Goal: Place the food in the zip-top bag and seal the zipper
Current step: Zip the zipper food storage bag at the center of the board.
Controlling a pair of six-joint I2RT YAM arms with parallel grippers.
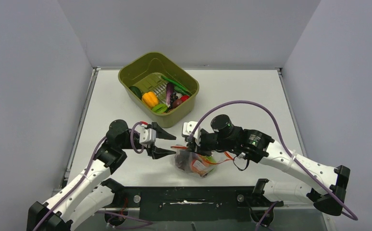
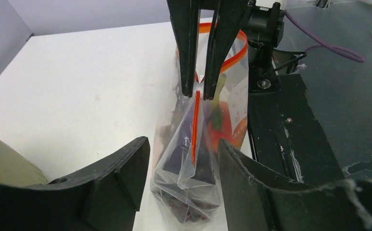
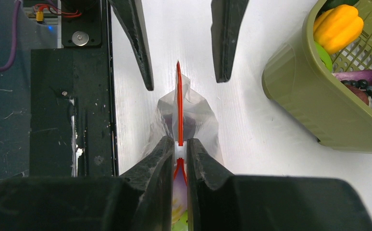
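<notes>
The clear zip-top bag (image 1: 193, 162) lies near the table's front edge between both grippers, with purple, green and orange food inside. My right gripper (image 3: 180, 147) is shut on the white slider of the red-orange zipper (image 3: 179, 106); past it the strip runs as one closed line, behind it the two sides part. My left gripper (image 2: 184, 161) is open, its fingers either side of the bag's (image 2: 189, 163) far end without pinching it. The zipper (image 2: 194, 125) stands upright there. More food lies in the tub: a yellow-orange pepper (image 1: 150, 98), an eggplant (image 1: 168, 91), green beans (image 1: 174, 83).
The olive-green tub (image 1: 131, 72) stands at the back centre of the white table (image 1: 251, 96), and shows at the right of the right wrist view (image 3: 309, 110). The black mounting rail (image 1: 189, 197) runs along the near edge close to the bag. Grey walls enclose the table.
</notes>
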